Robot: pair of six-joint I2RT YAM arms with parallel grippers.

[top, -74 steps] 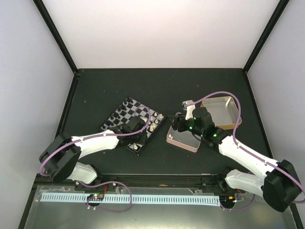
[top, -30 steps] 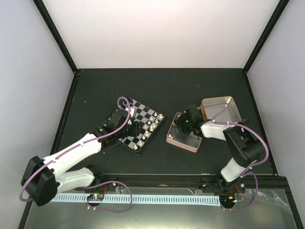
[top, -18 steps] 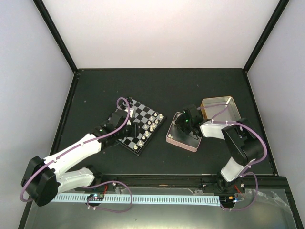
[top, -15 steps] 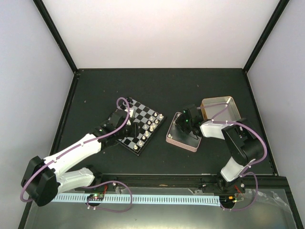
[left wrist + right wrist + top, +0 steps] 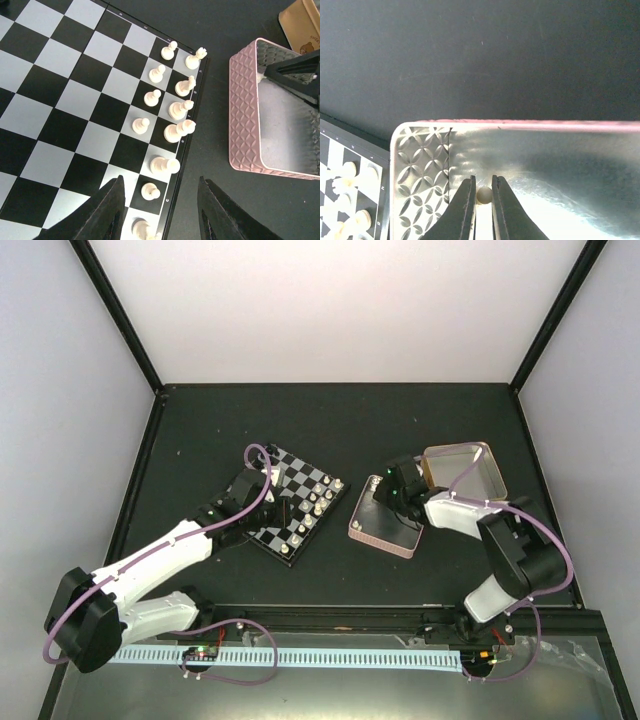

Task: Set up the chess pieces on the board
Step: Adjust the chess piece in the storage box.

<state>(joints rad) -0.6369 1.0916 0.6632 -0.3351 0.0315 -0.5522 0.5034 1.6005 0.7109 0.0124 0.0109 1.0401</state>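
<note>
Right wrist — right gripper point(image 5: 483, 186) pinches chess piece point(image 5: 483, 195) in pink tin point(image 5: 420, 150).

No legible word, brand or number appeared; tiny marks point(image 5: 182, 141) along the board point(image 5: 75, 97) edge were too small to read.

The left gripper point(image 5: 160, 184) hangs partly open, arm stretched far-right. The right gripper point(image 5: 482, 194) points down, pinching a chess piece point(image 5: 483, 195).
</note>
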